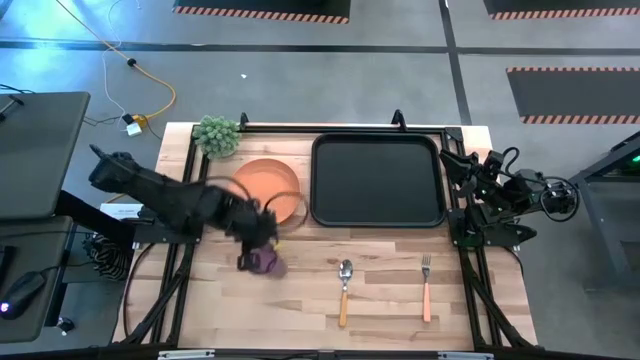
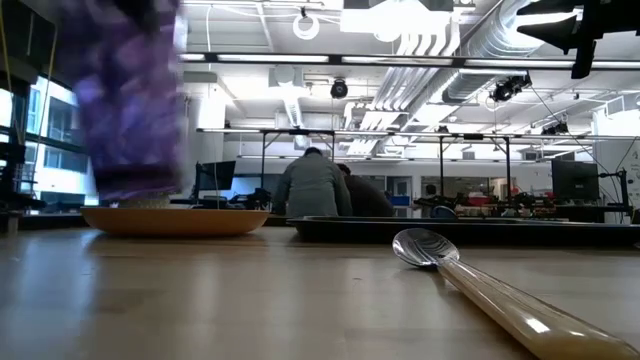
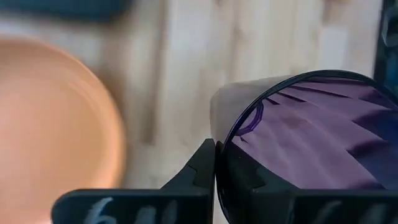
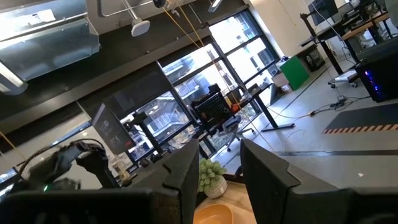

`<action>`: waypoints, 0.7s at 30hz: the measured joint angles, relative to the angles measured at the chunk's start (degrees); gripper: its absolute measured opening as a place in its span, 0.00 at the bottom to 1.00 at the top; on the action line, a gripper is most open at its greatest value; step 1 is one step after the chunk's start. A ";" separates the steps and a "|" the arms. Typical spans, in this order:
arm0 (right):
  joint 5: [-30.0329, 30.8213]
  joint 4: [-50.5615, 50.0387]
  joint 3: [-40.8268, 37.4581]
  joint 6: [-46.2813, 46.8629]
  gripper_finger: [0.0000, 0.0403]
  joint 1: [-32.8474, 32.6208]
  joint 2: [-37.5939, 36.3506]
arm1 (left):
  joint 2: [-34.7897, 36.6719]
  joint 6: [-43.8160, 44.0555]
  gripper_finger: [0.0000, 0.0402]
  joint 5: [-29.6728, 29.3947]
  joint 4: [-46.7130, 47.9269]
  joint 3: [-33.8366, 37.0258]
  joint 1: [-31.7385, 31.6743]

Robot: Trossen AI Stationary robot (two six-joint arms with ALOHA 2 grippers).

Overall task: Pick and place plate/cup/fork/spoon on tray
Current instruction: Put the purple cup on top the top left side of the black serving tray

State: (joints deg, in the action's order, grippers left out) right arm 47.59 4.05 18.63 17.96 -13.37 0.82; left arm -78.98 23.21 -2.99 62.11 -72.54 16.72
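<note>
My left gripper point(image 1: 258, 238) is shut on the dark purple ribbed cup point(image 1: 268, 262), just near of the orange plate point(image 1: 268, 190). In the low view the cup point(image 2: 130, 100) is blurred and sits above the plate point(image 2: 175, 221). The black tray point(image 1: 377, 180) lies right of the plate. The spoon point(image 1: 345, 290) and the fork point(image 1: 426, 286) lie flat near the front edge. My right gripper point(image 4: 217, 165) is parked at the table's right edge, open, pointing up into the room. My left gripper pinches the cup's wall at its rim point(image 3: 219, 163), one finger point(image 3: 200, 169) outside and the other inside the cup. The fingers come from above, slanting down. The cup hangs below them, clear of the table in the low view.
A green fuzzy plant ball point(image 1: 217, 135) stands at the table's far left corner, behind the plate. Bare wood lies between the cup and the spoon point(image 2: 470, 280). My right arm point(image 1: 495, 195) stands beside the tray's right end. People sit in the room beyond point(image 2: 315, 185).
</note>
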 joint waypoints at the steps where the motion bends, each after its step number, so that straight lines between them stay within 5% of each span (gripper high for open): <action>1: 0.00 0.00 0.00 0.00 0.27 0.01 0.00 | 0.00 -1.93 0.01 -0.54 -0.02 -1.04 -1.97; 11: 0.00 0.00 0.00 1.05 0.27 0.01 0.00 | 0.02 -24.97 0.00 -9.66 -9.11 -8.57 -21.88; 21: 2.11 0.00 0.00 3.56 0.27 0.00 0.00 | -1.41 -40.29 0.00 -8.06 -27.92 -9.59 -35.92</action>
State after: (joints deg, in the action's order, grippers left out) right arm 49.70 4.05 18.63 21.51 -13.38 0.82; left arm -80.39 -17.08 -11.05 34.18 -82.13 -19.21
